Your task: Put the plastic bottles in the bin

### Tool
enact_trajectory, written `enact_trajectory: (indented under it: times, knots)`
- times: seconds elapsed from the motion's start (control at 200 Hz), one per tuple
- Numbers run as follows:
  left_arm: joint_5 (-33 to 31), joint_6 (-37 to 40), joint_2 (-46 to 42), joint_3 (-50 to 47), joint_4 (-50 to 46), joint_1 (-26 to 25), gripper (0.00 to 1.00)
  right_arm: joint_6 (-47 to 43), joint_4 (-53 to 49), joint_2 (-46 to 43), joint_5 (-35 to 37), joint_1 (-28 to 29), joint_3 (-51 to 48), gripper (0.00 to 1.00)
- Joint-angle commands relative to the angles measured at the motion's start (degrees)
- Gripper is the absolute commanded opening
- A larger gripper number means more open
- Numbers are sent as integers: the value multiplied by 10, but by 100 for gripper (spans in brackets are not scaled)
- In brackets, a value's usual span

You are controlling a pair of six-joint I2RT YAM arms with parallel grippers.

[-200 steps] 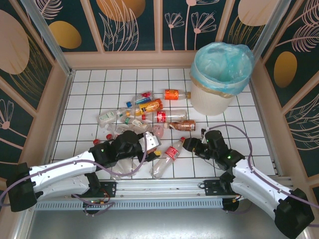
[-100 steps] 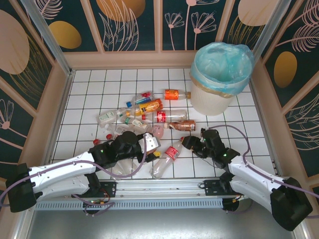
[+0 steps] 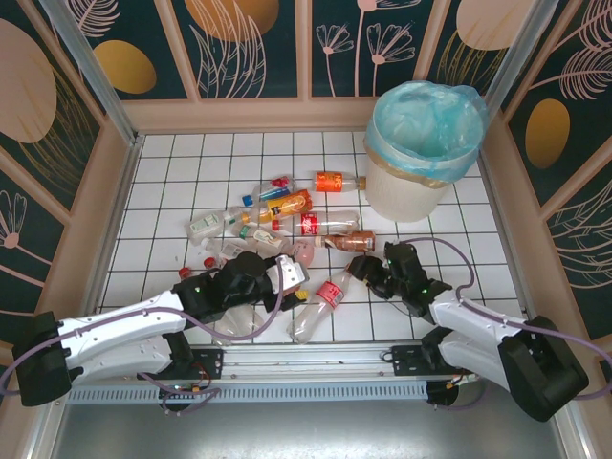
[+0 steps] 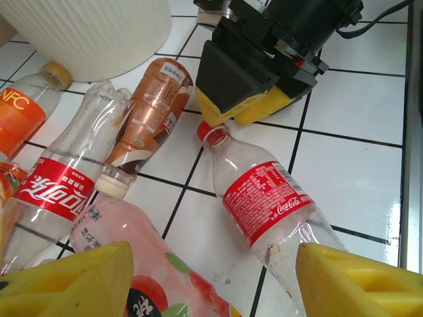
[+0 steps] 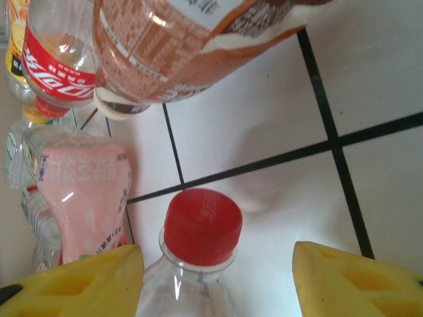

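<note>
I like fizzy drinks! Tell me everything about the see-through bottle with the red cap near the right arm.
The cola bottle is clear plastic with a red screw cap and a red label with white writing. It looks empty. It lies on its side on the white tiled floor, cap pointing at the right pincer, whose yellow fingers stand open on either side of its neck. A pink bottle lies beside it.

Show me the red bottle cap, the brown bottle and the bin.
red cap [image 5: 201, 224]: right wrist view, on the cap's side face.
brown bottle [image 4: 153, 105]: left wrist view, middle of its body.
bin [image 3: 402, 196]: top external view, on the cream outer wall.
</note>
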Motion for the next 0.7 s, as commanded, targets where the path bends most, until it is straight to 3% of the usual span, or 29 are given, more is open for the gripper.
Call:
enact_trajectory:
  times: [0.0,0.696]
  knots:
    - [-14,7,9,4,20,-2,67,6,39,16,-17,-6,-6,61]
    - [-20,17,25,14,34,-2,67,16,139,100,-65,-24,-16,58]
